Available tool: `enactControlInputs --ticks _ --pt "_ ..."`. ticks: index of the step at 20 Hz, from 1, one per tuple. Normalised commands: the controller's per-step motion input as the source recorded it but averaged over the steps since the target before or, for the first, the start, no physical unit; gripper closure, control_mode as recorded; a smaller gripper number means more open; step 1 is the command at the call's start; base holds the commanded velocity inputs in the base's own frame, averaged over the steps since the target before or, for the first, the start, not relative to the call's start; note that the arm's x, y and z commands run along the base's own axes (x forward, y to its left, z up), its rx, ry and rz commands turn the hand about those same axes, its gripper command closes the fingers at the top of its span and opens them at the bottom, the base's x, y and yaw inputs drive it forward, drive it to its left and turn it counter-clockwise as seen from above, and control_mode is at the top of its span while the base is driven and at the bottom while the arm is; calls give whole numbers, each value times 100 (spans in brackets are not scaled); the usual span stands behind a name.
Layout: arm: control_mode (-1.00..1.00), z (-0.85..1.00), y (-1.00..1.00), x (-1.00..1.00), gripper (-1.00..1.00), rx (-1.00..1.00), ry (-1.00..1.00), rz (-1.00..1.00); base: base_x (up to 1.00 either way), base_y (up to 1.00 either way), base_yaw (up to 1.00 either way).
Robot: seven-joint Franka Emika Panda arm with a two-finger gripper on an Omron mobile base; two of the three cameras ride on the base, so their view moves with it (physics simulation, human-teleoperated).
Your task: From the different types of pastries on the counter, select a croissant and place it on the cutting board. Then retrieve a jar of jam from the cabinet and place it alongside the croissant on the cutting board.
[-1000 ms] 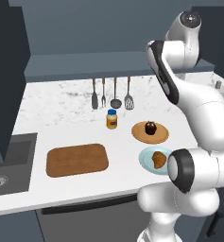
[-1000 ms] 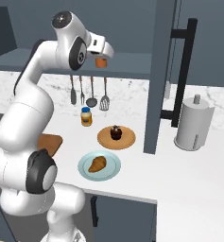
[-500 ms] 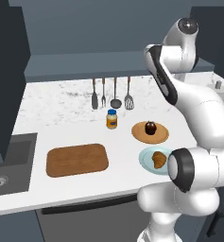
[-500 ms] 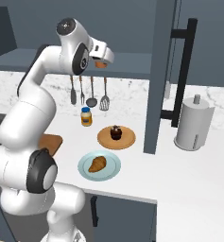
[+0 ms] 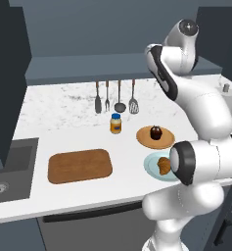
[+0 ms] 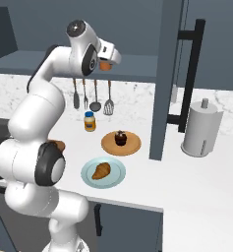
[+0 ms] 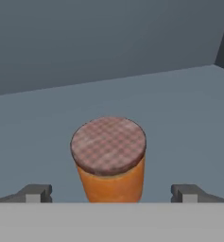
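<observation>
Reaching up to the cabinet ledge (image 7: 179,104), the gripper (image 7: 111,193) hangs spread wide, empty, its fingertips (image 7: 35,193) flanking the jar of jam (image 7: 109,160) standing upright on it. Rigid, probably smooth glass; best squeezed across the orange body beneath the lid.

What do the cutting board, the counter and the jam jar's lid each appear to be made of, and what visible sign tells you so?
Cutting board: probably wood, matte brown with faint grain.
Counter: perhaps laminate or solid stone, plain white without veining, smooth.
Jar of jam: its lid has a dull checked pattern, possibly cloth or printed metal; the material is unclear.
</observation>
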Motion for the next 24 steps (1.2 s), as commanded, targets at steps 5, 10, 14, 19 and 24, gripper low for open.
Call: enactControlInputs --ticks 5,10,14,19,24 --pt "-100 11 0 8 -100 5 0 1 0 0 0" --pt "-100 1 0 1 -100 1 0 3 0 0 0" --pt "-100 -2 0 4 -100 0 -4 5 0 0 0" --pt "-100 -1 0 8 -100 -8 -14 3 0 0 0" --pt "-100 -3 0 3 -100 -4 -6 2 0 0 0"
